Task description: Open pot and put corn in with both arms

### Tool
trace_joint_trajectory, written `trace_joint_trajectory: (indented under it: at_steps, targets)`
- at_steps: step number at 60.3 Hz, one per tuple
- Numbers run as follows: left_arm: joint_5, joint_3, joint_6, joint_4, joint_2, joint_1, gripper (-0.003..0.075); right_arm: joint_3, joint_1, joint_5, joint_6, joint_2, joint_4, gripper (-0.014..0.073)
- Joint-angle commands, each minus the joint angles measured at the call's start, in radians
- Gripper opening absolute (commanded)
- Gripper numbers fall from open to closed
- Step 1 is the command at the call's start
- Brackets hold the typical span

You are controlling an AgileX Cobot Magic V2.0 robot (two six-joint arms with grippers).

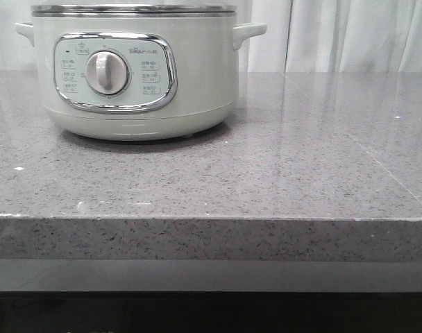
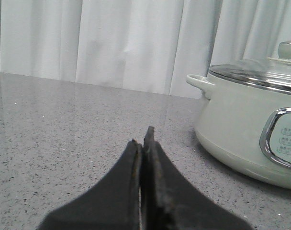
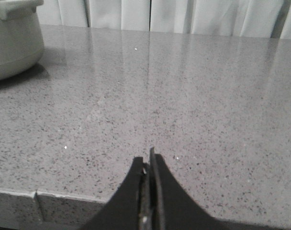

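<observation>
The pale cream pot [image 1: 138, 76] stands at the back left of the grey stone counter, its dial facing me and a glass lid with a steel rim on top. It also shows in the left wrist view [image 2: 251, 124] with its lid knob, and one handle of it in the right wrist view [image 3: 14, 38]. My left gripper [image 2: 143, 141] is shut and empty, low over the counter to the left of the pot. My right gripper [image 3: 148, 160] is shut and empty near the counter's front edge, right of the pot. Neither gripper shows in the front view. The corn is out of view.
The grey speckled counter [image 1: 301, 159] stretches to the right of the pot, with its front edge [image 1: 211, 218] near me. White curtains [image 1: 350, 35] hang behind the counter.
</observation>
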Motion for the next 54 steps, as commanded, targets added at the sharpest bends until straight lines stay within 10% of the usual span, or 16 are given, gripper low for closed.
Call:
trace_joint_trajectory:
  at_steps: [1,36,54]
  targets:
    - [-0.085,0.010,0.001,-0.009,-0.017,0.001,-0.0020,0.006,-0.006,-0.149,-0.011,-0.021,0.005,-0.0067]
    - [-0.085,0.010,0.001,-0.009,-0.017,0.001,-0.0020,0.004,-0.009,-0.208,0.000,-0.021,0.003,-0.0067]
    - [-0.085,0.010,0.001,-0.009,-0.015,0.001,-0.0020,0.004,-0.010,-0.242,0.267,-0.021,-0.239,-0.0067]
